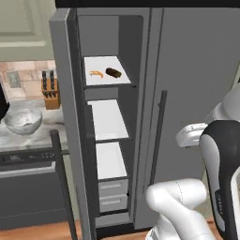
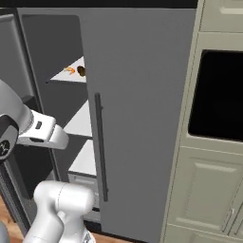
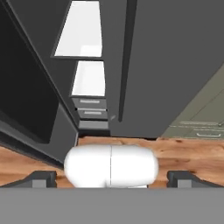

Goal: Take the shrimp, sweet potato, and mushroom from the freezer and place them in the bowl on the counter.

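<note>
Arm folded low in front of the freezer (image 1: 187, 61): white elbow at lower right of the left base view, lower left of the right base view. Gripper (image 3: 111, 179) points down toward the wood floor (image 3: 188, 153) at the freezer's foot; fingertips (image 3: 41, 178) sit far apart at the bottom corners of the hand view, jaws wide, nothing between them.

Freezer's left door (image 1: 63, 117) hangs open, right door shut with its long bar handle (image 1: 158, 136) upright. Shrimp (image 1: 96, 73) lies on the top white shelf (image 1: 105, 79), upper middle of the left base view, just beside a dark brown lump (image 1: 113, 72). Two bare white shelves below, then low drawers (image 1: 112, 194).

Bowl (image 1: 23, 121) sits on the bench (image 1: 47, 129) at left edge, well apart from the freezer; knife block (image 1: 50, 91) behind it, dishwasher (image 1: 28, 187) under the bench. The open door stands between shelves and bowl.
</note>
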